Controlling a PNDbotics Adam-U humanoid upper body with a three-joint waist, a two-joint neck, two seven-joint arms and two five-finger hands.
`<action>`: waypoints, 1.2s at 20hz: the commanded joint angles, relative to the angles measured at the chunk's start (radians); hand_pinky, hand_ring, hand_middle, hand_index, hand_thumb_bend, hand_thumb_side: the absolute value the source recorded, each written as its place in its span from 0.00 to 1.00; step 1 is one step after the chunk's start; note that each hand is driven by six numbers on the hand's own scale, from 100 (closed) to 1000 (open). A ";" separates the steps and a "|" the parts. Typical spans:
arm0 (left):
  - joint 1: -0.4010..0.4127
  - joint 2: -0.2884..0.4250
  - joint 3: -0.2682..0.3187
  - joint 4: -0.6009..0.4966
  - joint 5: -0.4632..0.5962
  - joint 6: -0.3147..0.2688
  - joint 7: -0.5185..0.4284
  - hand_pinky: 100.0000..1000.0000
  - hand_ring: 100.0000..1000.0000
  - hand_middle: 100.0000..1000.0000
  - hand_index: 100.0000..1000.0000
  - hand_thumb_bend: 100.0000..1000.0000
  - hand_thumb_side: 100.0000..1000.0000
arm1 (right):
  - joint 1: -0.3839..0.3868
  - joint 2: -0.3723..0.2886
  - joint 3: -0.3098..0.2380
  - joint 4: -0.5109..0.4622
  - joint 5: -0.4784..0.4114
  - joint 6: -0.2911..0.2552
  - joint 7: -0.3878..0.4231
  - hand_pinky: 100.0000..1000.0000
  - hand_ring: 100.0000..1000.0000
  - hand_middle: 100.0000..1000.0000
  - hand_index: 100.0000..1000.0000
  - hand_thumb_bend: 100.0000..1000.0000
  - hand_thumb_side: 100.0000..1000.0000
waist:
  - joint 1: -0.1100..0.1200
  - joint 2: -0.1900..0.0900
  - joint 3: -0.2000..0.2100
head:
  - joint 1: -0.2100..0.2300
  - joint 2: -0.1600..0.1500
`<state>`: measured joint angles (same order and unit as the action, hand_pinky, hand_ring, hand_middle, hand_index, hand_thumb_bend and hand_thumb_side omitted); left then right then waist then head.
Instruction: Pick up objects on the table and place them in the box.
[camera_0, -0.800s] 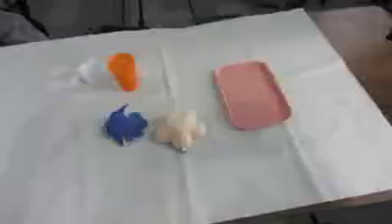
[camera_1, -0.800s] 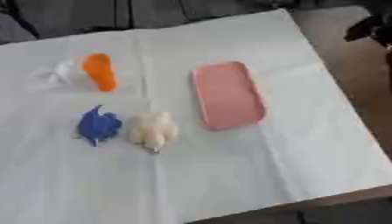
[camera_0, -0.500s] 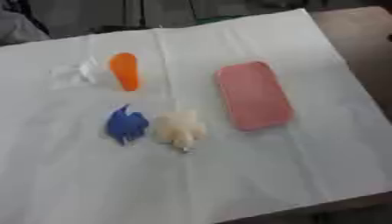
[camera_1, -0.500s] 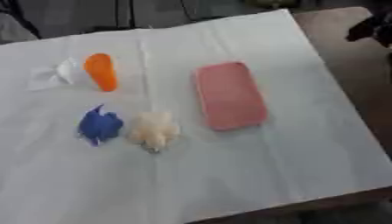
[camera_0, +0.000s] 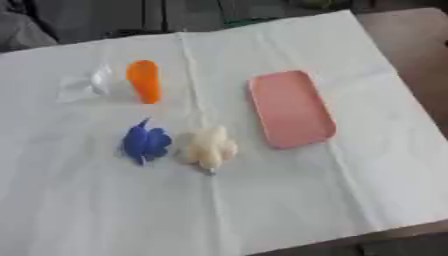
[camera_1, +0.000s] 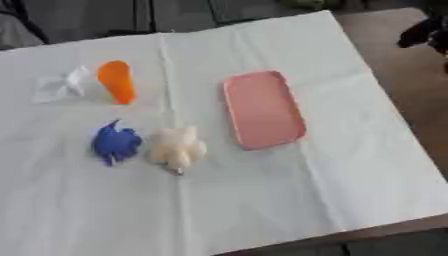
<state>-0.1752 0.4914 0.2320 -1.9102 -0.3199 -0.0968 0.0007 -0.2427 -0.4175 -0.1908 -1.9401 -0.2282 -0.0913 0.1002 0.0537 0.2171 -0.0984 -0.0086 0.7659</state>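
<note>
Several small objects lie on the white cloth (camera_0: 262, 200). An orange cone-like object (camera_0: 144, 80) sits at the back left, with a white crumpled object (camera_0: 87, 85) just left of it. Nearer me lie a blue toy (camera_0: 144, 144) and, beside it on the right, a cream toy (camera_0: 207, 146). The pink shallow box (camera_0: 291, 107) lies right of centre and holds nothing. My right hand (camera_1: 424, 32) shows only as a dark shape at the far right edge of the right eye view, over the brown table, well away from everything. My left hand is out of sight.
The brown table (camera_1: 394, 75) shows bare to the right of the cloth. Dark floor and furniture (camera_0: 131, 15) lie beyond the far edge. The cloth's near edge (camera_0: 332, 240) runs along the bottom right.
None of the objects on the cloth has moved. The whole picture has shifted a little, which is the camera. The dark hand stays at the right edge.
</note>
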 joint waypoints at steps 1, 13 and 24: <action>-0.009 0.019 0.011 -0.014 -0.005 0.000 -0.002 0.61 0.79 0.74 0.82 0.12 0.48 | -0.010 -0.025 -0.009 -0.022 0.007 -0.002 0.003 0.50 0.49 0.77 0.67 0.00 0.71 | -0.001 -0.017 0.000 | 0.003 0.004; -0.130 0.208 -0.030 0.172 -0.254 0.009 -0.144 0.69 0.80 0.79 0.85 0.30 0.34 | -0.006 -0.029 -0.008 -0.018 0.008 -0.003 0.006 0.50 0.49 0.77 0.68 0.00 0.71 | 0.002 -0.022 -0.008 | 0.006 0.004; -0.447 0.353 -0.162 0.694 -0.469 -0.153 -0.381 0.78 0.81 0.83 0.85 0.61 0.51 | -0.007 -0.033 0.007 -0.014 0.005 -0.001 0.024 0.50 0.49 0.77 0.68 0.00 0.72 | 0.013 -0.025 -0.035 | 0.017 0.004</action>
<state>-0.6032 0.7917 0.0759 -1.2534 -0.7600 -0.2299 -0.3610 -0.2402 -0.4189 -0.1830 -1.9398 -0.2252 -0.0911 0.1193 0.0677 0.2085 -0.1353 0.0050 0.7659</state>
